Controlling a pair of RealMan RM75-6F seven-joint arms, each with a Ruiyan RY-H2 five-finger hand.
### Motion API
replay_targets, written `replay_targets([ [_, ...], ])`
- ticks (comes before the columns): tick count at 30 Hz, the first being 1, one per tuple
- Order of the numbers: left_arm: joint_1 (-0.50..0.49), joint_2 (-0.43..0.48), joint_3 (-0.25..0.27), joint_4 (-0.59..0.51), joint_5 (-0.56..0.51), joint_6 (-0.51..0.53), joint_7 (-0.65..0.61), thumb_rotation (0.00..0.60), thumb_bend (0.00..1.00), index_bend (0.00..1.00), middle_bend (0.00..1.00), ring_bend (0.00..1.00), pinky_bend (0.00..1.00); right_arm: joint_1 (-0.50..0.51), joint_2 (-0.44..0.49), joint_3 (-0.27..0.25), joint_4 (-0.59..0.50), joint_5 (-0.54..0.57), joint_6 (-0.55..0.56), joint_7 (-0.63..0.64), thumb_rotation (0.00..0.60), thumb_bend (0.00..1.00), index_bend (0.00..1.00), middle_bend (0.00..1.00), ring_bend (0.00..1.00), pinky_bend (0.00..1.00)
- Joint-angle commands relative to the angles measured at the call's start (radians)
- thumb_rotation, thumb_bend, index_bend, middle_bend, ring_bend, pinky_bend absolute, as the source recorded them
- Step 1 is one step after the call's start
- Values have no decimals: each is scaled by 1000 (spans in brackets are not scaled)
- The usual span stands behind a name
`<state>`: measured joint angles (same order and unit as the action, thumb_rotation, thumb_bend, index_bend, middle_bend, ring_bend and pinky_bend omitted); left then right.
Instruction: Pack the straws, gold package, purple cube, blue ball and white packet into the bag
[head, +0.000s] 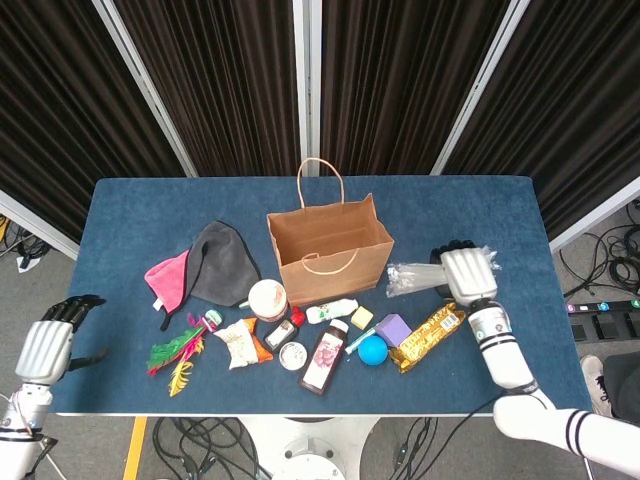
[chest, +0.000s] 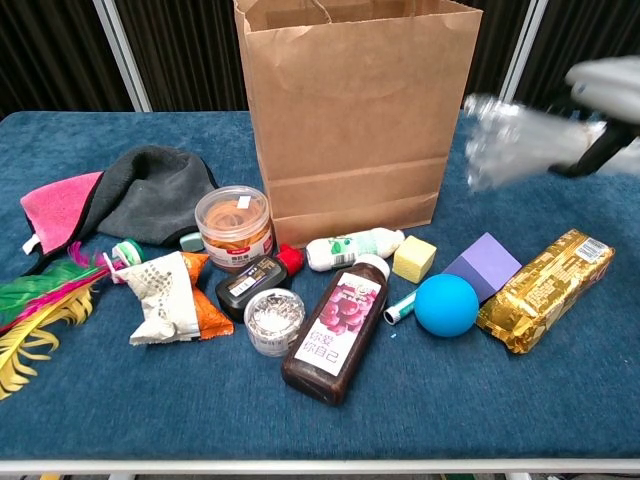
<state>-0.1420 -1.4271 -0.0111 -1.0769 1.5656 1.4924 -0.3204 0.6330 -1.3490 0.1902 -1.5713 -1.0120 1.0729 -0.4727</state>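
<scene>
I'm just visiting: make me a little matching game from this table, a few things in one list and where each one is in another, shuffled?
Things:
1. straws
2. blue ball
3. gold package
4. paper bag

Places:
a. lying at the table's right end
b. standing upright mid-table
c. held up off the table in the right hand
d. on the table beside the purple cube

Pairs: 1-c, 2-d, 3-a, 4-b

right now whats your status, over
Right hand holds the straws aloft beside the bag. Left hand open, off the table. Gold package, purple cube, blue ball unpacked.
</scene>
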Motion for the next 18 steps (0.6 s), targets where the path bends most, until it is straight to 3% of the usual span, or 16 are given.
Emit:
replay_targets([
  [1,-3,-1,1,-4,2,-3,2,600,180,304,346,234,272,-68,212,74,-260,-35,104,82,600,241,552,438,282,308],
  [4,-7,-2,3,-7,4,-7,5,600,180,304,346,235,272,-88,362,145,-411,-2,109,152,600,242,554,440,287,315],
  [10,-10,-4,3,-11,3,-11,7,600,180,303,347,235,272,-71,526,287,-547,47,132,239,600,241,554,441,291,320],
  [14,-11,0,2,-14,5,-6,12,600,180,304,346,234,272,-6,500,352,-532,74,148,264,600,237,553,443,290,320],
  [18,-7,2,0,-15,-2,-5,7,600,181,304,346,234,272,89,369,381,-463,95,154,306,600,232,553,444,290,320],
])
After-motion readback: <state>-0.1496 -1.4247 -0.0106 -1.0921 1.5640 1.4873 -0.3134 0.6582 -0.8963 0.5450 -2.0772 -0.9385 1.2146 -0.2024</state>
